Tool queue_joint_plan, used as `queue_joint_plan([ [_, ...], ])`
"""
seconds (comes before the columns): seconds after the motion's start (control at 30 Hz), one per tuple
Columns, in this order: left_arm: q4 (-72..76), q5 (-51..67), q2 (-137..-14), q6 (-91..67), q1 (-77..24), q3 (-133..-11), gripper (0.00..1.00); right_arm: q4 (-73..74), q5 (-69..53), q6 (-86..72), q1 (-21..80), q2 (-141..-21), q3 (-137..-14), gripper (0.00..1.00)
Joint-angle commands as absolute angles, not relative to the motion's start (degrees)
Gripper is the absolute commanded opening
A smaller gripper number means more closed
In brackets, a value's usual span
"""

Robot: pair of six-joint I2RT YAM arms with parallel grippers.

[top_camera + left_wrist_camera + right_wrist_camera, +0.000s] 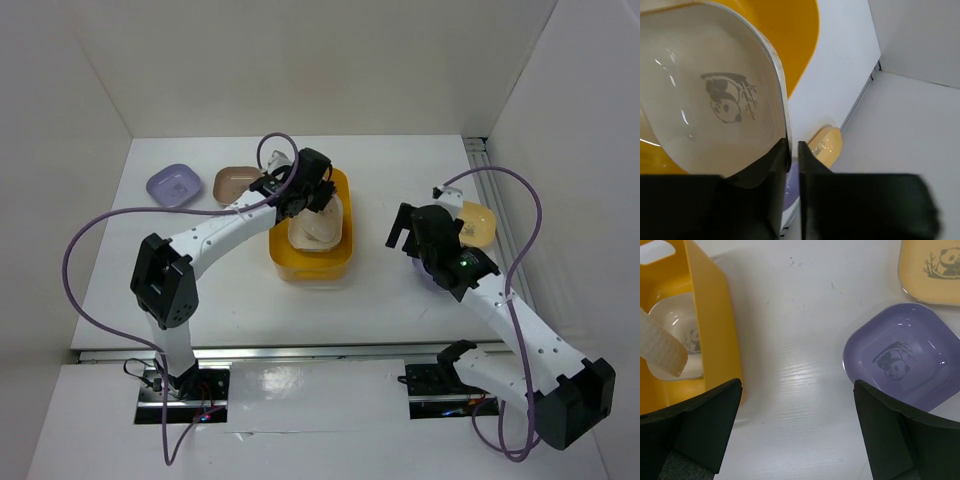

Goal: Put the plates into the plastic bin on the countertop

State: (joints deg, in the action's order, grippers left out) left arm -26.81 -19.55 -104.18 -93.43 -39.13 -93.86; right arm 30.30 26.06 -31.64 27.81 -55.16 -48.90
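Countertop [250,300]: plastic bin [310,268], lavender plate [171,185], brown-pink plate [235,182], yellow plate [478,222], second lavender plate [900,362].

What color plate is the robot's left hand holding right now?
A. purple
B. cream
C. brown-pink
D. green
B: the left gripper is pinched on the rim of the cream plate, held tilted at the orange-yellow bin.
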Motion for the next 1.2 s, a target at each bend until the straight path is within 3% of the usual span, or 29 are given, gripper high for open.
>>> queue_joint_plan([
  [0.0,-27.7,-20.5,-105.7,-94.8,-39.2,-96.9,0.33,26.8,23.2,-30.7,25.1,-56.0,-47.0,1.0],
  [0.07,-27.7,-20.5,-105.7,-94.8,-39.2,-97.5,0.4,26.1,20.8,-30.7,22.6,-56.0,-46.2,1.0],
  [0.1,-27.7,-20.5,-105.7,-94.8,-39.2,-97.5,0.52,26.1,20.1,-30.7,21.9,-56.0,-45.5,1.0],
  [0.23,-28.2,-20.5,-105.0,-94.8,-39.2,-96.2,0.7,25.4,17.7,-30.1,18.4,-56.0,-44.9,1.0],
  [0.43,-28.7,-21.7,-103.8,-94.2,-39.2,-94.9,0.71,25.4,14.9,-30.1,16.9,-57.1,-44.3,1.0],
  [0.5,-29.5,-22.2,-102.3,-93.6,-39.2,-95.5,0.81,24.8,14.9,-30.1,16.9,-57.1,-43.8,1.0],
  [0.7,-32.0,-25.9,-96.6,-81.8,-42.2,-98.0,1.0,24.8,16.2,-29.3,16.3,-62.6,-43.8,1.0],
  [0.87,-39.3,-31.5,-87.8,-73.5,-45.3,-96.9,1.0,22.0,16.9,-29.3,16.3,-67.1,-41.1,1.0],
  [1.17,-39.6,-33.0,-63.7,-68.3,-48.6,-74.5,1.0,16.8,17.4,-30.5,16.9,-78.0,-38.9,0.97],
])
